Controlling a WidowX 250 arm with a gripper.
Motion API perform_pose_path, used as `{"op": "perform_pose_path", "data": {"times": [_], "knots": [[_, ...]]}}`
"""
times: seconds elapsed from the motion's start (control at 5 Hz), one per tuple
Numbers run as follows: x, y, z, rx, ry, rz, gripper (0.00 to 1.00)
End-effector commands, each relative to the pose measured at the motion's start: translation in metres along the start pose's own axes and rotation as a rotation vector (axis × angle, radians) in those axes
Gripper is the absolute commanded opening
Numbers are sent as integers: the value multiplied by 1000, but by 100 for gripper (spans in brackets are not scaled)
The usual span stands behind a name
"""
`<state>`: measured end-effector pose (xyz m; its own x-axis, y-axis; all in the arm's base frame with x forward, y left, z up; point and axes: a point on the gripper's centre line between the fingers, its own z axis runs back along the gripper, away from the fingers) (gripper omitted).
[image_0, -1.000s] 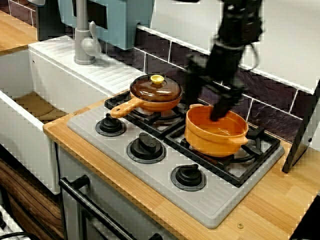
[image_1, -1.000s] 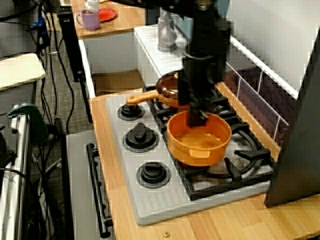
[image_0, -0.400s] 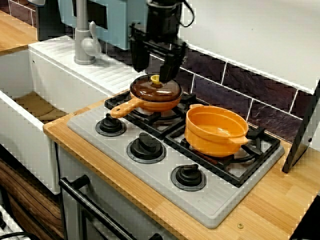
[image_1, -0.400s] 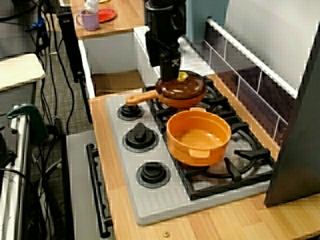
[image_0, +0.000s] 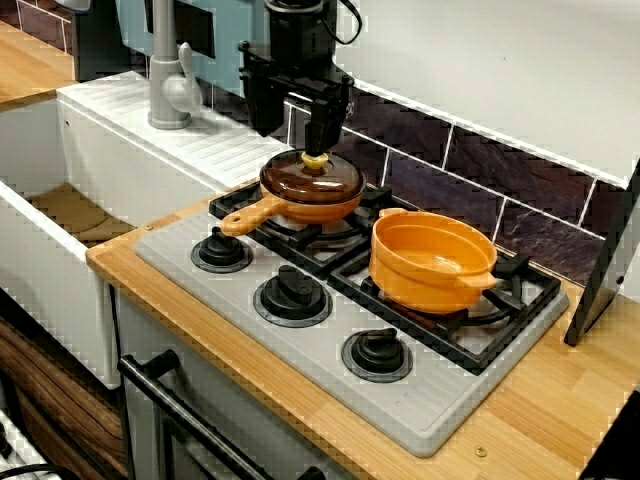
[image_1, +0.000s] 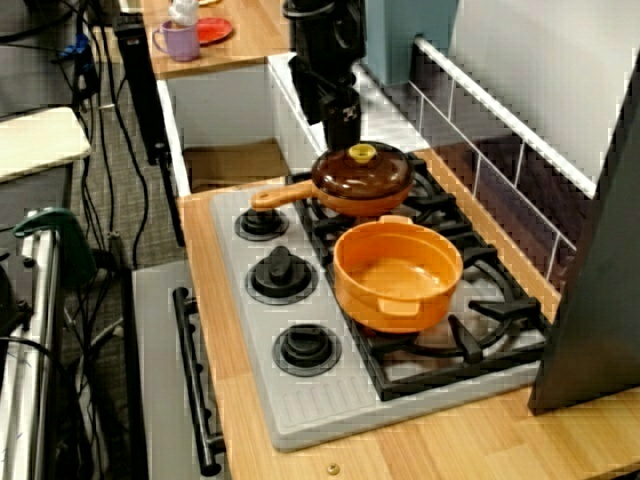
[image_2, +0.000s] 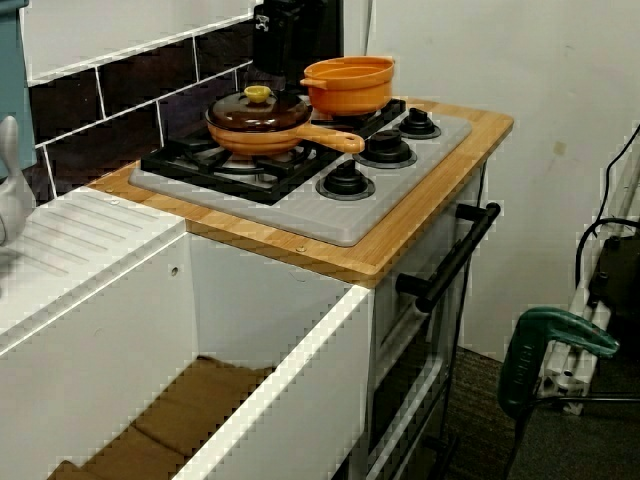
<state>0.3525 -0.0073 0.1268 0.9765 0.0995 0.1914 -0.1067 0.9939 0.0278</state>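
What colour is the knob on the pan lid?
Yellow knob, clearest in the view along the stove.

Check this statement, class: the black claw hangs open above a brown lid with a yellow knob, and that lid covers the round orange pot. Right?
No: the brown lid covers the orange-handled pan; the round orange pot beside it stands uncovered, as the front view shows. The black claw does hang open above the lid.

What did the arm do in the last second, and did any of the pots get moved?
The gripper left the inside of the orange pot and swung across to the covered brown pan. It now hangs over it with jaws open, one finger close above the yellow knob. It took hold of nothing. Both pots and the stove dials stayed put.
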Motion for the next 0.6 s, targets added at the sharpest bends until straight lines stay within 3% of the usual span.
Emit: {"op": "perform_pose_path", "data": {"times": [0.0, 0.4], "knots": [[27, -3, 10, -24, -79, -33, 100], [34, -6, -4, -15, -77, -49, 100]]}}
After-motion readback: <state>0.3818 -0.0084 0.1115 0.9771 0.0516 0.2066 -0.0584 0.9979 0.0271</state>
